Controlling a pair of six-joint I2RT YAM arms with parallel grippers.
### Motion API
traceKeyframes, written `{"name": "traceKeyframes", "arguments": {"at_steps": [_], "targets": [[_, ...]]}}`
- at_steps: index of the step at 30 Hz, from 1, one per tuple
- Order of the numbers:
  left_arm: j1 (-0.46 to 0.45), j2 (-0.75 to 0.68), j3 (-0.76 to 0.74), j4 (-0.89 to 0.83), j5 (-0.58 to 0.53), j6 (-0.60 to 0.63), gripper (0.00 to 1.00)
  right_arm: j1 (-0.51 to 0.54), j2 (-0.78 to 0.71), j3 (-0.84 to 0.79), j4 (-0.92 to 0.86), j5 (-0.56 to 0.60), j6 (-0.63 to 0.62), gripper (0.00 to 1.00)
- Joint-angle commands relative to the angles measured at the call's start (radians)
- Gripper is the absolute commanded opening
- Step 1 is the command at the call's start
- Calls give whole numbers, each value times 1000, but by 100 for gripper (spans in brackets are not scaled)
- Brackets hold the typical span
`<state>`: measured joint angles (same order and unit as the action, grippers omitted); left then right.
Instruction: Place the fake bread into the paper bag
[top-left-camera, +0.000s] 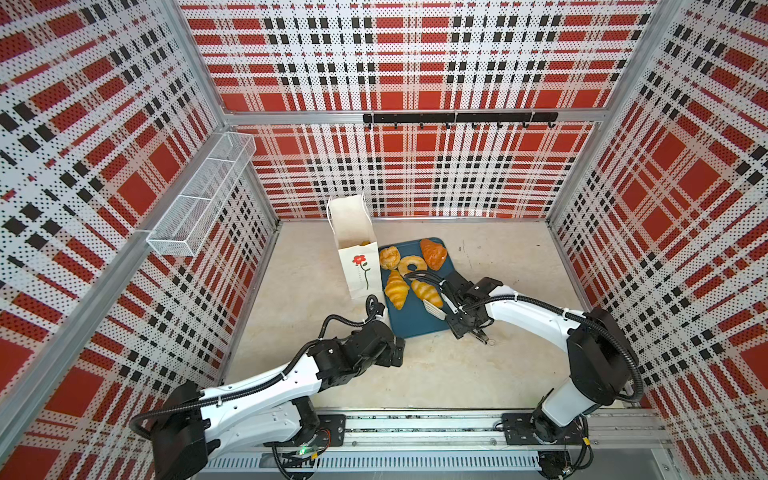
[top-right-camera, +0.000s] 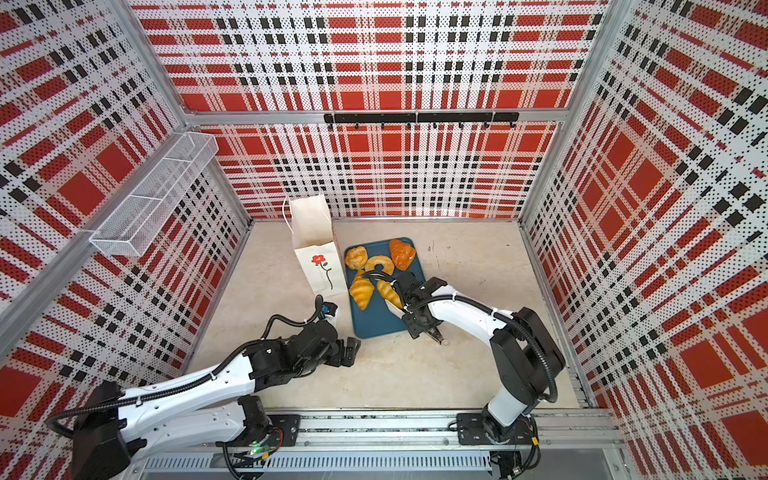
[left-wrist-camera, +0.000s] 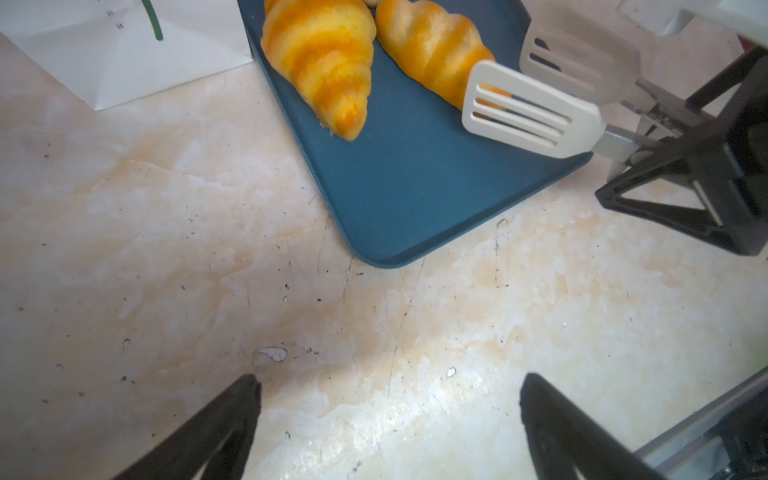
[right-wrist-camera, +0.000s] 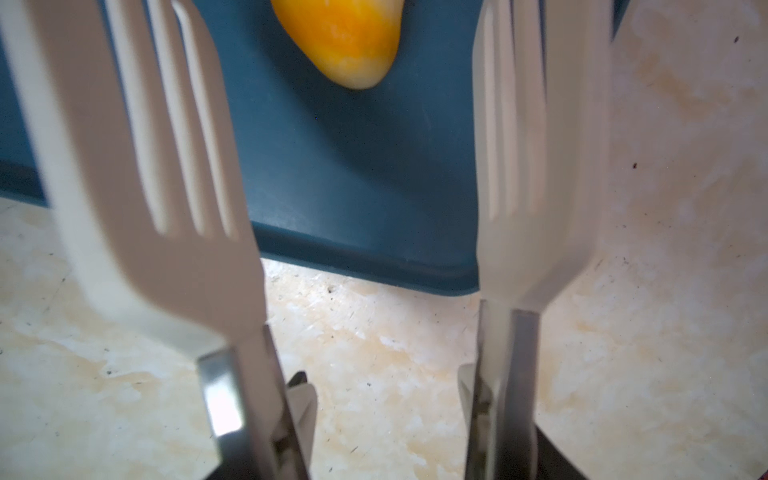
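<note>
The white paper bag (top-left-camera: 353, 257) (top-right-camera: 320, 262) with a red flower stands upright and open left of a blue tray (top-left-camera: 419, 324). A golden piece (top-left-camera: 365, 243) shows inside the bag. On the tray lie two croissants (top-left-camera: 396, 289) (top-left-camera: 427, 293), a ring doughnut (top-left-camera: 411, 264), a bun (top-left-camera: 389, 257) and a darker piece (top-left-camera: 433, 253). My right gripper (top-left-camera: 461, 313) (right-wrist-camera: 384, 415) is part open, holding white slotted tongs (left-wrist-camera: 528, 112). The blades (right-wrist-camera: 137, 166) are spread either side of the right croissant's tip (right-wrist-camera: 345, 41), not touching it. My left gripper (top-left-camera: 397, 353) (left-wrist-camera: 388, 386) hangs open and empty over the table in front of the tray.
A wire mesh shelf (top-left-camera: 199, 199) hangs on the left wall and a black hook rail (top-left-camera: 457, 118) on the back wall. The bag's foot (left-wrist-camera: 124, 54) stands close against the tray's left edge. Both arm bases sit on the front rail (top-left-camera: 415, 432).
</note>
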<state>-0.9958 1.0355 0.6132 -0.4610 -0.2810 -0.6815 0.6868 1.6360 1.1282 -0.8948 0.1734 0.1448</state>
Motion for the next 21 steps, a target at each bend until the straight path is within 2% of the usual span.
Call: {"name": "traceKeyframes", "arguments": {"at_steps": [1, 21], "targets": [[-6, 19, 36, 22, 8, 23, 99, -17, 20, 38, 31, -26, -33, 64], [-6, 102, 112, -9, -11, 80, 99, -54, 127, 125, 3, -53, -84, 65]]}}
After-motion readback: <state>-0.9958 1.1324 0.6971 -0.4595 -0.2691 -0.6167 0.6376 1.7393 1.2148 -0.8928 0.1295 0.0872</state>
